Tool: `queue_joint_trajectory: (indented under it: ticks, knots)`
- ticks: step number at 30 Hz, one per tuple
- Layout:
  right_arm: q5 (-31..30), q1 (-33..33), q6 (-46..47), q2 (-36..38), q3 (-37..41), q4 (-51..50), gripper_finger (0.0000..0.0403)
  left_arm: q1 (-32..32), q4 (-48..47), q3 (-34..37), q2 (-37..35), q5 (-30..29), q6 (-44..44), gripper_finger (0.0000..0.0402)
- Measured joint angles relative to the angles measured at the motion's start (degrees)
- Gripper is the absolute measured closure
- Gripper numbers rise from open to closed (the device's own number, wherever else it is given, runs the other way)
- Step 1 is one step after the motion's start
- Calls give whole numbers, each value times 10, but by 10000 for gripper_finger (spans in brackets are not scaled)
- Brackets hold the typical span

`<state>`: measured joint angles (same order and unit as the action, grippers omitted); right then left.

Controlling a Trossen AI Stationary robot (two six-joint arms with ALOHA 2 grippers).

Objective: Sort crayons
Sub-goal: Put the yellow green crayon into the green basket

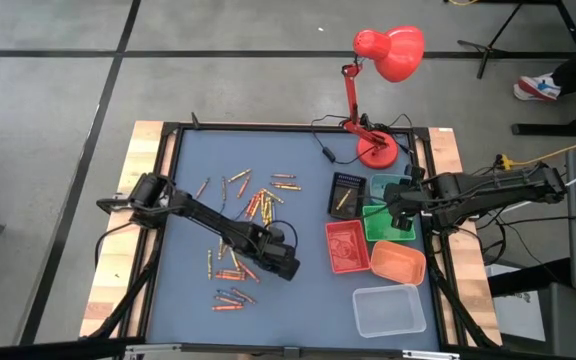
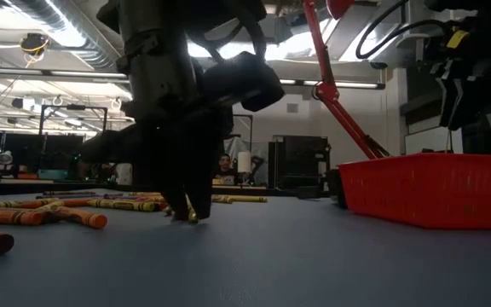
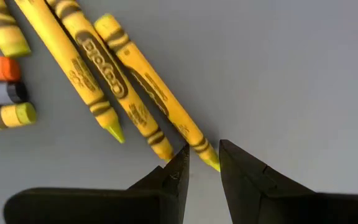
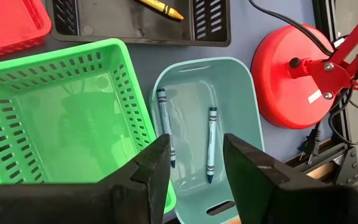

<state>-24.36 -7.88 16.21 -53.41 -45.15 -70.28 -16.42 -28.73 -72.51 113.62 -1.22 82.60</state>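
Observation:
Crayons (image 1: 253, 205), mostly orange, red and yellow, lie scattered flat on the blue mat (image 1: 298, 300). My left gripper (image 1: 286, 264) points steeply down among them, its fingertips (image 2: 181, 213) at the mat. It is open by a narrow gap (image 3: 202, 163), and the pointed tip of one yellow crayon (image 3: 157, 93) lies in that gap. Two more yellow crayons (image 3: 98, 68) lie beside it. My right gripper (image 4: 194, 149) hovers open over a teal tray (image 4: 241, 93) that holds two blue crayons (image 4: 211, 143). My left gripper comes from above with one finger on each side of the yellow crayon's pointed tip (image 3: 209, 159). The crayon lies flat on the mat. Whether the fingertips (image 3: 180, 163) touch it, I cannot tell.
At the right stand a black tray (image 1: 346, 193) holding a yellow crayon, a green tray (image 1: 386, 222), a red tray (image 1: 346, 246), an orange tray (image 1: 398, 262) and a clear tray (image 1: 388, 310). A red desk lamp (image 1: 378, 150) stands at the far right, its cable beside it.

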Motion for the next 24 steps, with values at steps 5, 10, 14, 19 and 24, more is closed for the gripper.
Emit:
queue_joint_trajectory:
  ticks: [5, 10, 14, 19, 24]
  knots:
    - [0, 0, 0, 0, 0, 0, 256, 10, -2, 0, 0, -1, 13, 328]
    - [0, 0, 0, 0, 0, 0, 256, 19, -3, 0, 1, -1, 15, 328]
    - [5, 0, 0, 0, 0, 0, 256, 22, -4, 0, 1, -1, 14, 339]
    - [37, 0, 0, 0, 0, 0, 256, 22, -5, 0, 1, -2, 13, 366]
    - [50, 0, 0, 0, 0, 1, 256, 22, -5, 0, 2, -12, -3, 386]
